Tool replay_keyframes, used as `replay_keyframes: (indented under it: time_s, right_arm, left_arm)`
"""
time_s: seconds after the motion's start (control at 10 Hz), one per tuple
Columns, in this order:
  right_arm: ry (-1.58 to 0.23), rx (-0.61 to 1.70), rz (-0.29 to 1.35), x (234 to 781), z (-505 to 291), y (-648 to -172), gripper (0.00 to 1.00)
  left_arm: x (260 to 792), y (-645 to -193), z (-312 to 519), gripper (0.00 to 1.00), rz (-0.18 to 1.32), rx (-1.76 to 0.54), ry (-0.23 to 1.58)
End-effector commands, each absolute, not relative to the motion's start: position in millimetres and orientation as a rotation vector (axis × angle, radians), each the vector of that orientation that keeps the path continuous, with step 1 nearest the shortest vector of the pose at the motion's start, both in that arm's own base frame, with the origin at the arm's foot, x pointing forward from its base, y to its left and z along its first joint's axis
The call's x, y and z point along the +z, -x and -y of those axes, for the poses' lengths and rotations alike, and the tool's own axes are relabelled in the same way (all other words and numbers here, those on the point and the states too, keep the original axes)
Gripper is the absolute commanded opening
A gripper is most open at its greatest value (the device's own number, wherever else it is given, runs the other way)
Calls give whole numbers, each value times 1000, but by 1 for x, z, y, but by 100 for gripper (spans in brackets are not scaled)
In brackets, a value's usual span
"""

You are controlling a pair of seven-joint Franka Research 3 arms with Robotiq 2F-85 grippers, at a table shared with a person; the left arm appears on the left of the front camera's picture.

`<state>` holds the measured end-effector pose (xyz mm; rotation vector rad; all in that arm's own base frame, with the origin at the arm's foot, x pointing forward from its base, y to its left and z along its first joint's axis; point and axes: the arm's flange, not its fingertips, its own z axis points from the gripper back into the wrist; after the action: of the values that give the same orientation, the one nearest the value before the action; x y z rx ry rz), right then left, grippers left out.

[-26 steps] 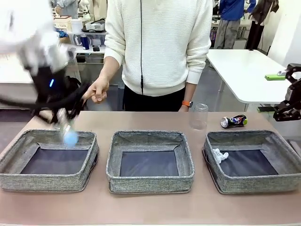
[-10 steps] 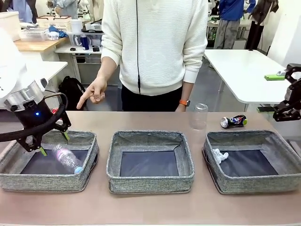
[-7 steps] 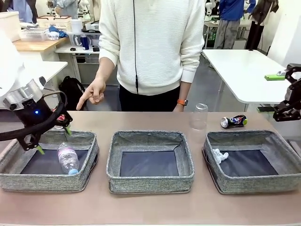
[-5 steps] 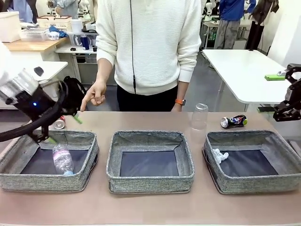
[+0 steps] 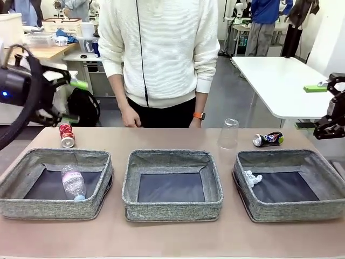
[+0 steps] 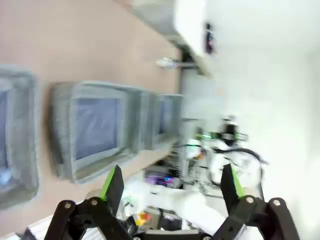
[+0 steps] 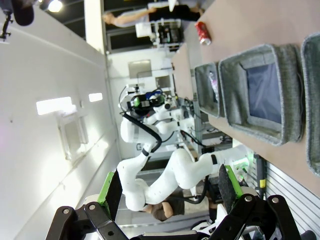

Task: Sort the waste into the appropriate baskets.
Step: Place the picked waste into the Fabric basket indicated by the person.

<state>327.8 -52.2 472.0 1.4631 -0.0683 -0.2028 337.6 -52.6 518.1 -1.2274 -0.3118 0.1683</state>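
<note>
Left tool (image 5: 74, 102) hung with its green-padded jaws spread wide and gripping nothing, above the far left corner of the bench (image 5: 172, 237). Right tool (image 7: 170, 187) was likewise wide open and empty, held off the bench's right end, near the right basket (image 5: 291, 211). Below the left tool, the red crushed can (image 5: 66, 135) lay on the bench just behind the far wall of the left basket (image 5: 32, 208). A person in a white sweater (image 5: 161, 54) stood at the far edge, one hand (image 5: 131, 120) hanging low there, well apart from the can.

Three grey woven baskets sat in a row, the middle basket (image 5: 172, 208) between the other two. One clear plastic bottle (image 5: 73, 182) lay on the dark bottom of the left basket. One crumpled white paper ball (image 5: 250, 177) rested against the left wall of the right basket. One clear plastic cup (image 5: 228, 133) stood on the bench behind the gap between the middle and right baskets. Near it, to the right and not touching, the dark multicoloured crushed can (image 5: 268, 139) lay on its side, which made two cans in all.

The bench top was a plain, matte pinkish brown. Behind it lay an open workroom with a grey floor, a white table (image 5: 280, 81) at right, a black bag (image 5: 83, 108) on the floor at left, and shelves and other people farther back
</note>
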Motion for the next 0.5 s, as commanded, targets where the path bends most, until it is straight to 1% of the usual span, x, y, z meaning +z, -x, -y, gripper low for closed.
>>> replay_keyframes:
  time_s: [0.0, 0.2, 0.3, 0.4]
  right_arm:
    - [-1463, -214, 49, 477, 53, -326, 100]
    - [-1463, -214, 49, 477, 53, -326, 100]
    - [-1463, -214, 49, 477, 53, -326, 100]
    - [-1463, -214, 49, 477, 53, -326, 100]
  left_arm:
    - [433, -308, 49, 100, 157, -204, 1799]
    - [415, -304, 45, 100, 128, -131, 1846]
    - [412, -308, 54, 100, 0, -87, 1786]
    - [479, -355, 40, 100, 335, -50, 1690]
